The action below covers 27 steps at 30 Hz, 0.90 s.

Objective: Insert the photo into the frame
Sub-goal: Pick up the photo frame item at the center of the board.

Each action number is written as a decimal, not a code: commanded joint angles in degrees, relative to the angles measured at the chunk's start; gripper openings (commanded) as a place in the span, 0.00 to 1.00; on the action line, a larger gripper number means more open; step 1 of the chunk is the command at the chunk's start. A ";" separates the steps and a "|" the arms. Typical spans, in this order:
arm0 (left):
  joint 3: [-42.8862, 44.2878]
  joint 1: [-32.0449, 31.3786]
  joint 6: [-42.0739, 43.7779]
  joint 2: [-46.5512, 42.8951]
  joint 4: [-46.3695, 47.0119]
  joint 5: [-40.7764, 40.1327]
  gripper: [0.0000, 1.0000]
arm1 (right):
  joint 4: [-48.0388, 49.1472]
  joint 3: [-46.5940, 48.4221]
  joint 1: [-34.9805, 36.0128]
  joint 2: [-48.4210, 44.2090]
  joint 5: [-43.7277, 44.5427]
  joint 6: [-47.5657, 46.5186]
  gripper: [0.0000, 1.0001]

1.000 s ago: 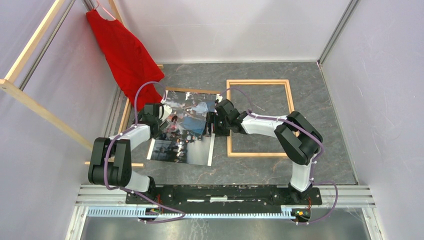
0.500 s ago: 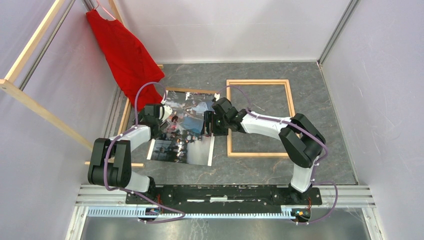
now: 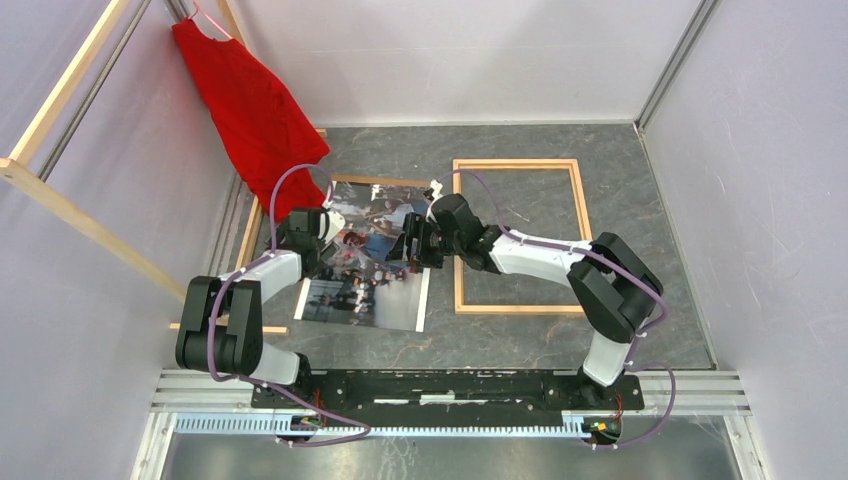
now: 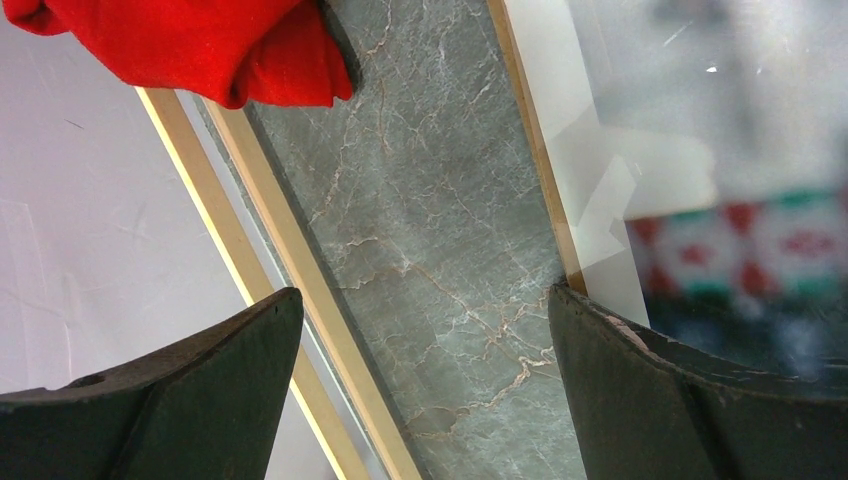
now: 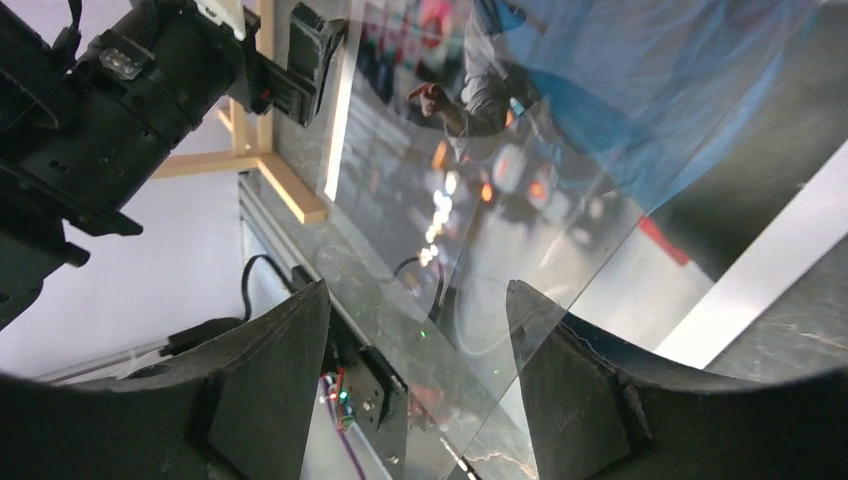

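Grey marble table point(image 3: 620, 140), red cloth point(image 3: 255, 110) hung back-left, wood frame point(image 3: 515, 163) lying right of centre, photo point(image 3: 365, 290) just left of it, not inside, L end effector point(image 4: 425, 300) released at photo's left edge, R end effector point(image 5: 418, 290) spread at its right edge, gripping nothing

Between the wide-spread fingers point(image 4: 150, 400) of the left tool point(image 4: 422, 300), grey marbled counter point(image 4: 400, 200). At right, blurred photo point(image 4: 720, 150) beside a thin wooden strip point(image 4: 527, 130). At upper left, red cloth point(image 4: 200, 40) above a pale wooden bar point(image 4: 262, 205).
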 commanded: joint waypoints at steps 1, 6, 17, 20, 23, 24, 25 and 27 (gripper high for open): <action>-2.89 -1.12 -3.85 1.28 -7.18 7.47 1.00 | 11.06 -1.13 0.22 -0.64 -4.81 5.67 0.71; -2.73 -1.16 -3.67 0.91 -7.62 7.42 1.00 | 6.19 -0.15 0.10 -0.55 -2.00 3.17 0.60; 7.26 -0.95 -2.70 -2.35 -17.07 6.75 1.00 | -10.28 6.03 -5.49 -7.28 2.24 -11.55 0.00; 13.20 -1.22 -3.23 -3.11 -21.45 8.40 1.00 | -15.81 7.09 -9.87 -11.20 0.36 -16.27 0.00; 16.78 -4.97 -4.76 -2.56 -23.73 8.49 1.00 | -21.97 7.74 -15.59 -13.69 -5.17 -22.71 0.00; 17.84 -6.84 -5.63 -1.99 -24.55 8.44 1.00 | -25.44 8.28 -17.84 -13.85 -7.24 -26.14 0.00; 18.69 -8.67 -6.61 -1.07 -25.10 8.37 1.00 | -30.40 9.39 -20.04 -13.79 -7.65 -30.09 0.00; 20.07 -12.30 -8.25 0.38 -25.36 7.94 1.00 | -39.97 11.27 -23.43 -14.22 -1.92 -36.95 0.00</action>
